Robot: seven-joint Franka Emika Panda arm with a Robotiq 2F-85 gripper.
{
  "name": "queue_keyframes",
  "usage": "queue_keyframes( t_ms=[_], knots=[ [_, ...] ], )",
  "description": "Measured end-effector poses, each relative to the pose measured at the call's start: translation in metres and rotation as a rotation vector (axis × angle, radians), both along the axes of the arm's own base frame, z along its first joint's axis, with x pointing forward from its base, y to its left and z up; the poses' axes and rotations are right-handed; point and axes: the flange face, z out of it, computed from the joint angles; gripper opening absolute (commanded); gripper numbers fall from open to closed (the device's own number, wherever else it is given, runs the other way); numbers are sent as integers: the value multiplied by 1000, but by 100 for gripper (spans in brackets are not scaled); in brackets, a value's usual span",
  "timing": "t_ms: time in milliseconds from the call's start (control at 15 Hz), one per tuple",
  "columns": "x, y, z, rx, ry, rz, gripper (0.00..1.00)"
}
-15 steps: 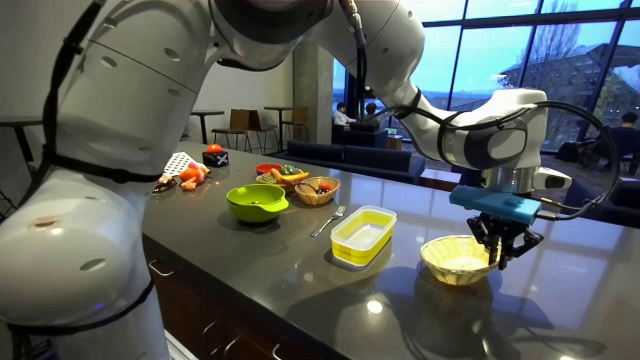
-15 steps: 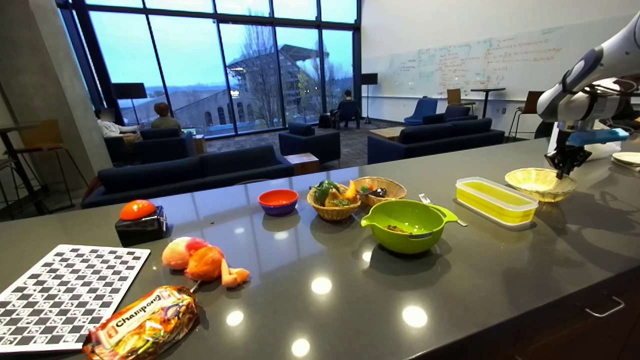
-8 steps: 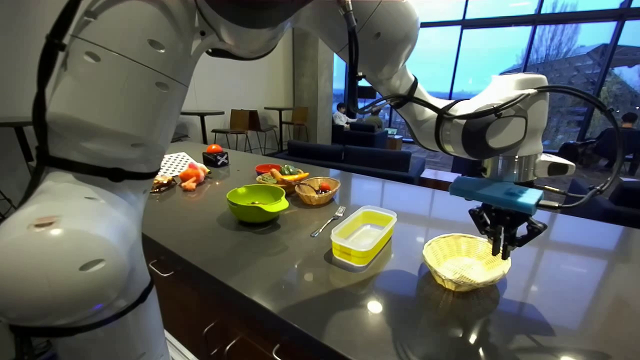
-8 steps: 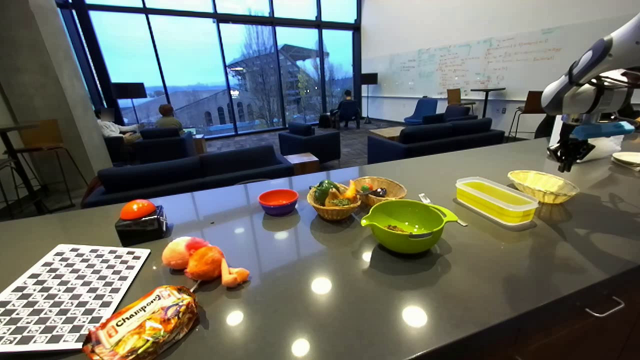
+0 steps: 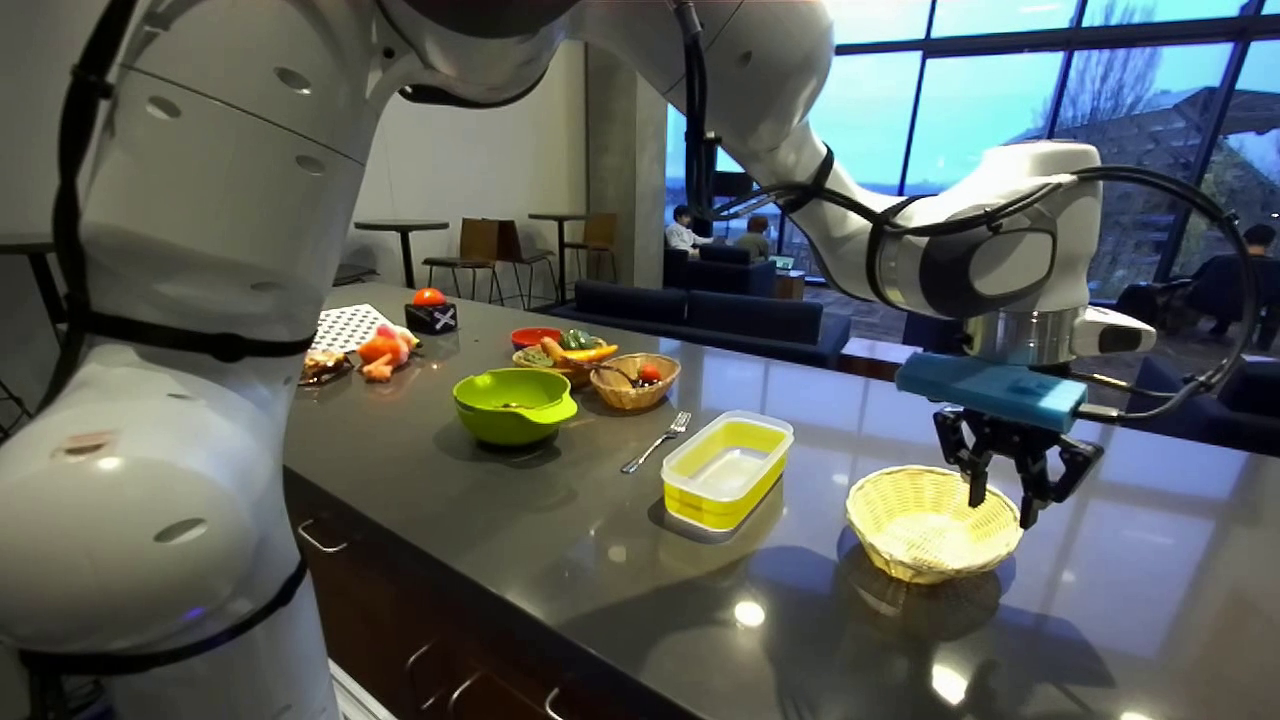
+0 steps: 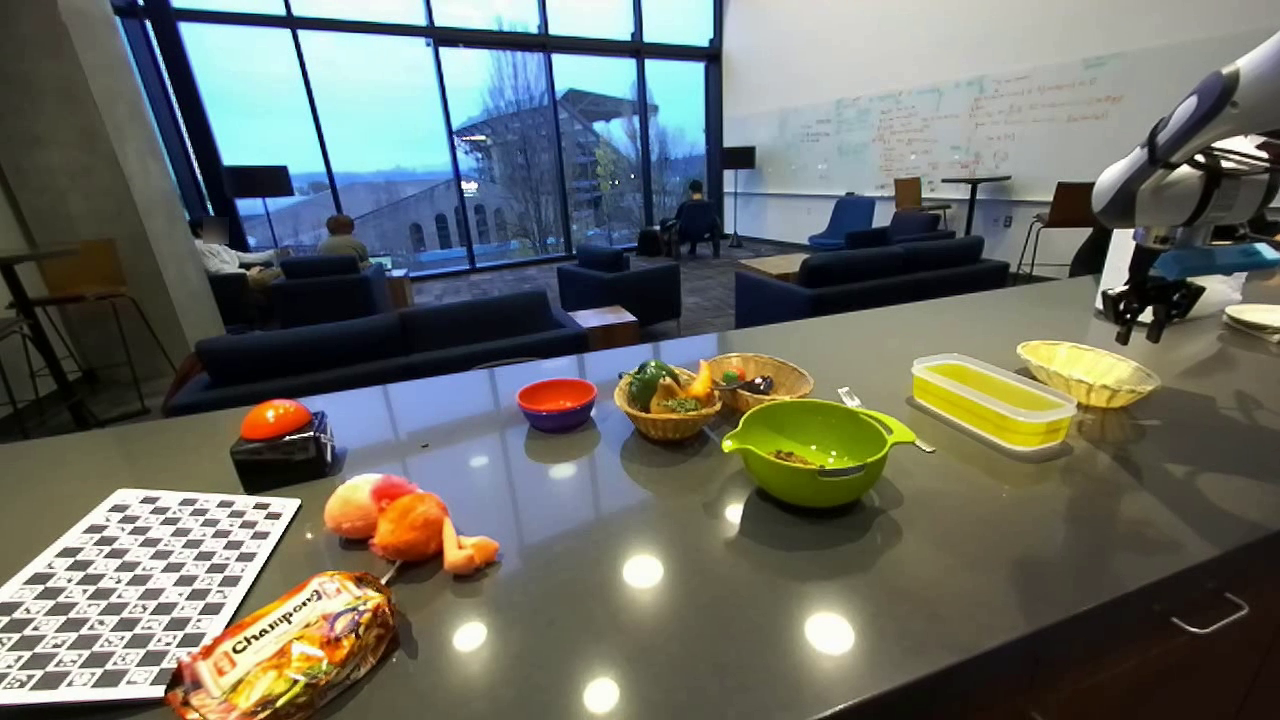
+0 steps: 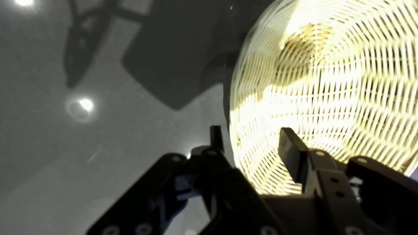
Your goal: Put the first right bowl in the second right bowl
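Note:
The first right bowl (image 5: 905,535), a round, pale cream woven basket, stands on the grey counter and looks empty. Beside it is the second right bowl (image 5: 712,508), rectangular and yellow with a whitish translucent rim, also empty. My gripper (image 5: 1002,510) hangs at the basket's rim with its jaws apart and nothing between them. In the wrist view one finger (image 7: 217,138) lies outside the rim, over the counter, while the other finger pad (image 7: 291,156) is over the basket's inside. An exterior view puts the gripper (image 6: 1140,337) just above the basket's far edge, not visibly touching it.
Left of the yellow container lie a fork (image 5: 655,443) and a lime-green bowl (image 5: 510,415). Farther along are wicker baskets (image 6: 668,425) of toy food, a red-purple bowl (image 6: 556,405), a buzzer (image 6: 282,445) and a packet (image 6: 290,645). Plates (image 6: 1255,318) stand at the far right.
My fingers were close together down at the basket's rim, then rose clear of it. Since half a second ago they have spread apart. The basket has shifted slightly right in both exterior views.

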Motion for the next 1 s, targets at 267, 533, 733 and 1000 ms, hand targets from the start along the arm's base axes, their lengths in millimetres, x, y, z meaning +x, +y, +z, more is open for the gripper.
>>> queue_keyframes(
  t_ms=[267, 533, 733, 1000],
  knots=[
    [-4, -3, -10, 19, 8, -2, 100],
    [0, -3, -38, 56, 44, 63, 100],
    [9, -3, -63, 78, 83, 132, 100],
    [20, -5, -86, 85, 120, 194, 88]
  ],
)
